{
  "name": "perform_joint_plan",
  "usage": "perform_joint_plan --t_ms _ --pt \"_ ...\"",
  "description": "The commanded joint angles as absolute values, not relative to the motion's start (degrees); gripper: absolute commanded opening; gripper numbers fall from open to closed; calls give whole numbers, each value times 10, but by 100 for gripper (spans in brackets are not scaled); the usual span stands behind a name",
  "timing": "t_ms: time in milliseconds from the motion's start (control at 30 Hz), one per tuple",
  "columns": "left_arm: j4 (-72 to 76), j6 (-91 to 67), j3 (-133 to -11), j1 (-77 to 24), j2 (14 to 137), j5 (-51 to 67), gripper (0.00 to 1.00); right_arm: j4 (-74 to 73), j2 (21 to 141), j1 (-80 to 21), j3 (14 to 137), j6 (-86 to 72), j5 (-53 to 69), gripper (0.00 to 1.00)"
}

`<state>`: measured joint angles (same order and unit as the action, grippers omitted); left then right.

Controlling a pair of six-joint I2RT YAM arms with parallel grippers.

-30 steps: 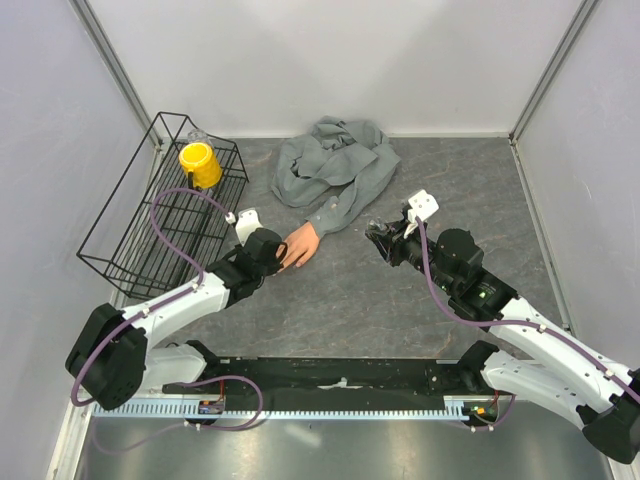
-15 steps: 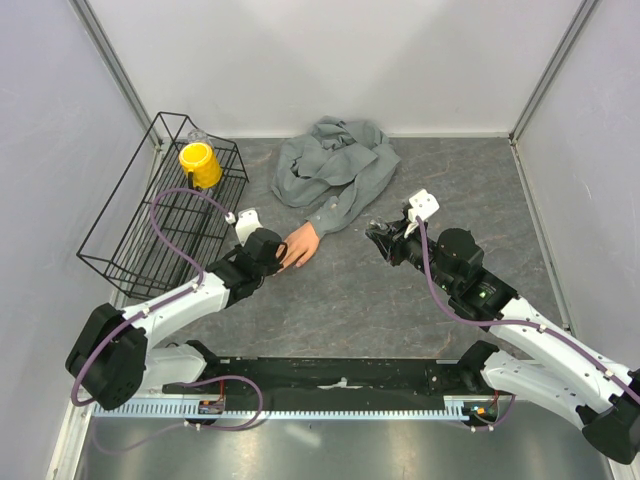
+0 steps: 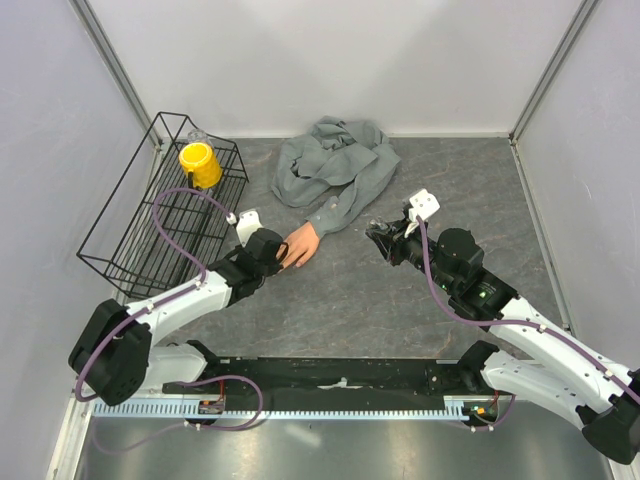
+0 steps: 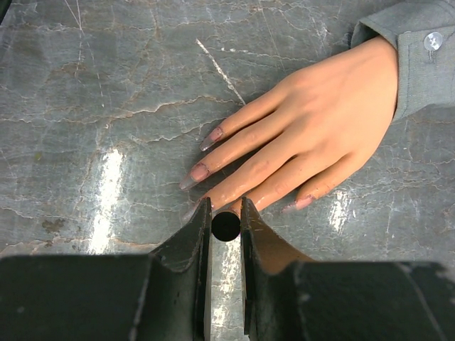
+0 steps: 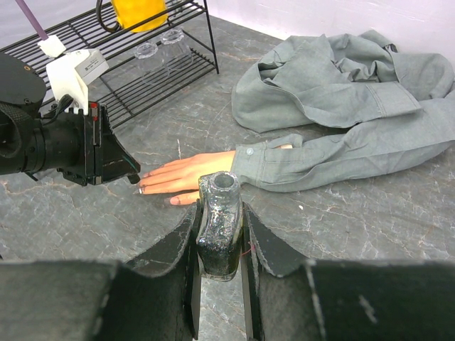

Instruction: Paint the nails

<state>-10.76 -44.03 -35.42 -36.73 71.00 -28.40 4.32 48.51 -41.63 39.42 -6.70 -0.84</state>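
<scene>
**Brush at the fingertips, bottle held ready**

The painting step is in hand. The left gripper point(image 4: 226, 207) is clenched on a small black cap point(image 4: 226, 226) (most likely the brush handle, seen end-on). It hangs just over the fingertips of the mannequin hand point(image 4: 316, 131). That hand lies flat on the grey table point(image 4: 85, 85), its grey shirt sleeve point(image 4: 419, 57) trailing away behind it. The nails point(image 4: 198, 172) look pinkish. The right gripper point(image 5: 220, 210) is clamped round an open glass polish bottle point(image 5: 219, 245), well apart from the hand. The next move calls for a light, fine stroke along one nail. The bristles are hidden by the gripper itself, and one fingertip is covered. Which nails already carry polish I cannot tell.
</scene>
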Motion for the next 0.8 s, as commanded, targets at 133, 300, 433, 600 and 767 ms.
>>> perform_joint_plan --t_ms 133,300,433,600,767 --pt "-112 -439 -354 -362 702 -319 2 81 489 -413 392 -73 -2 0" --pt "-140 -454 -348 -362 686 -315 2 83 490 -411 393 -75 15 0" --pt "-146 -449 -346 -362 665 -289 2 86 491 -410 395 -76 18 0" --pt "-160 -435 -351 -361 633 -273 2 86 489 -410 394 -76 18 0" --pt "-132 -417 -368 -357 655 -265 2 88 490 -409 392 -78 20 0"
